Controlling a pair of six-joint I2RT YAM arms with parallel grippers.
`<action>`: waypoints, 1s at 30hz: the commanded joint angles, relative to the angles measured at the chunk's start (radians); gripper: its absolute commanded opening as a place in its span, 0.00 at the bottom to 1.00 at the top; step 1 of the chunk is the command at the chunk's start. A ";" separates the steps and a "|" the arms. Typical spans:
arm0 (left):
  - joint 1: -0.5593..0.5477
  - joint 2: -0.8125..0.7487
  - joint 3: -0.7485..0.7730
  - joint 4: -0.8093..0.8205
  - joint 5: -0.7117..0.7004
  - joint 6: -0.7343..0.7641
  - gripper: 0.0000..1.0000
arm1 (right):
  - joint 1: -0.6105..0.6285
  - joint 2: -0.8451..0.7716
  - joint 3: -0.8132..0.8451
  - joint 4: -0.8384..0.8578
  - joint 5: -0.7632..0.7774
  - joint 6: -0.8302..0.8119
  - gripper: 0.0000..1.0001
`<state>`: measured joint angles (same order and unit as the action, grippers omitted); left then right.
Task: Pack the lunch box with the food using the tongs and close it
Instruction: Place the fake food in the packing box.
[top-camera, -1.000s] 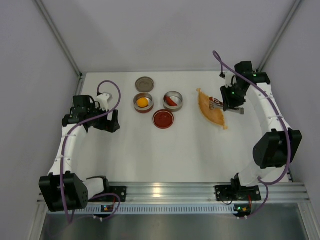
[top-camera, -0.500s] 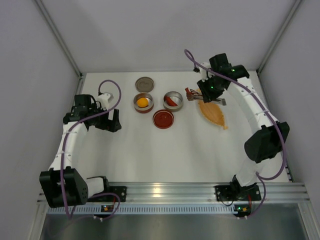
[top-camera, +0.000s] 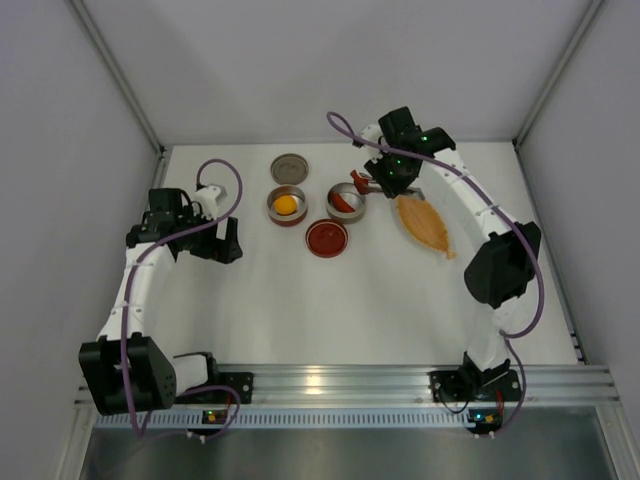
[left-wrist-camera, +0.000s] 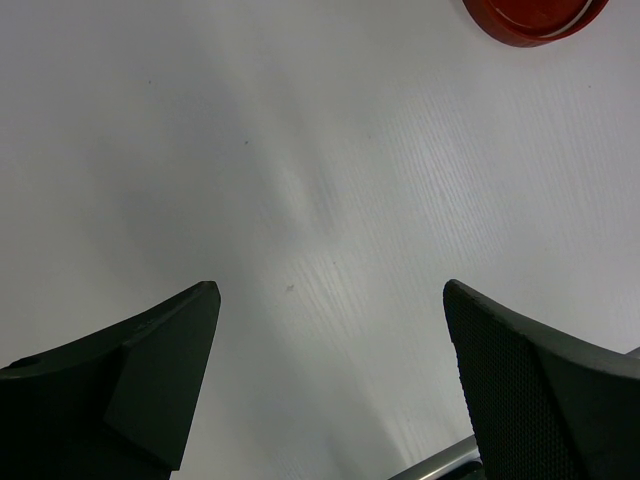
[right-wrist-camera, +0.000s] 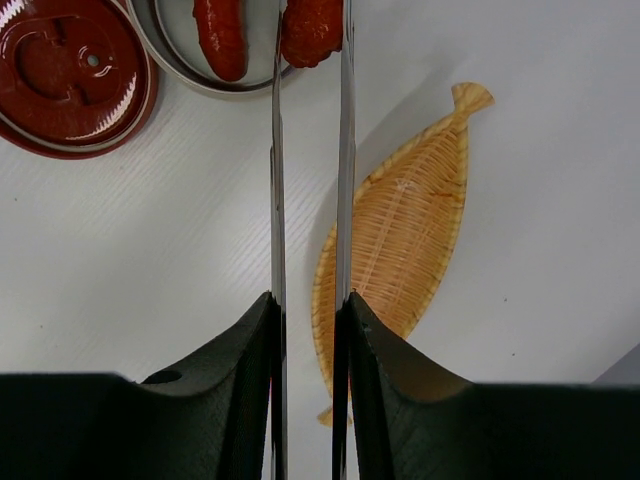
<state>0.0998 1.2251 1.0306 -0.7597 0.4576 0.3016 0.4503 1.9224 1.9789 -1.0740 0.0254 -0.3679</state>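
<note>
My right gripper (right-wrist-camera: 308, 300) is shut on the slender grey tongs (right-wrist-camera: 277, 150), squeezing their two arms. A red food slice (right-wrist-camera: 312, 30) is pinched between the tong tips, over the rim of the right lunch box tin (right-wrist-camera: 190, 80). Another red slice (right-wrist-camera: 222, 40) lies inside that tin. From above, the right gripper (top-camera: 380, 183) hangs by the tin (top-camera: 346, 202). The round orange-yellow piece (top-camera: 286, 205) sits in the left tin (top-camera: 286, 207). At the table's left, my left gripper (left-wrist-camera: 330, 290) stands open over bare table, holding nothing.
A red lid (top-camera: 327, 238) lies in front of the two tins and a grey lid (top-camera: 289, 167) behind them. The orange leaf-shaped wicker dish (top-camera: 425, 224) lies to the right of the tins. White walls close in the table on three sides.
My right arm has swung left from above the orange dish to the right tin, carrying the tongs with the red slice. The left arm has not moved.
</note>
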 joint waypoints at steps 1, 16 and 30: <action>0.008 0.005 0.026 0.033 0.012 0.010 0.98 | 0.036 0.009 0.058 0.083 0.044 -0.025 0.15; 0.008 0.019 0.023 0.045 0.015 0.007 0.98 | 0.082 0.052 0.052 0.088 0.084 -0.054 0.20; 0.008 0.024 0.029 0.048 0.016 0.008 0.98 | 0.091 0.052 0.054 0.086 0.096 -0.054 0.46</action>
<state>0.1005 1.2488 1.0306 -0.7555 0.4553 0.3016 0.5198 1.9911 1.9846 -1.0389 0.1066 -0.4194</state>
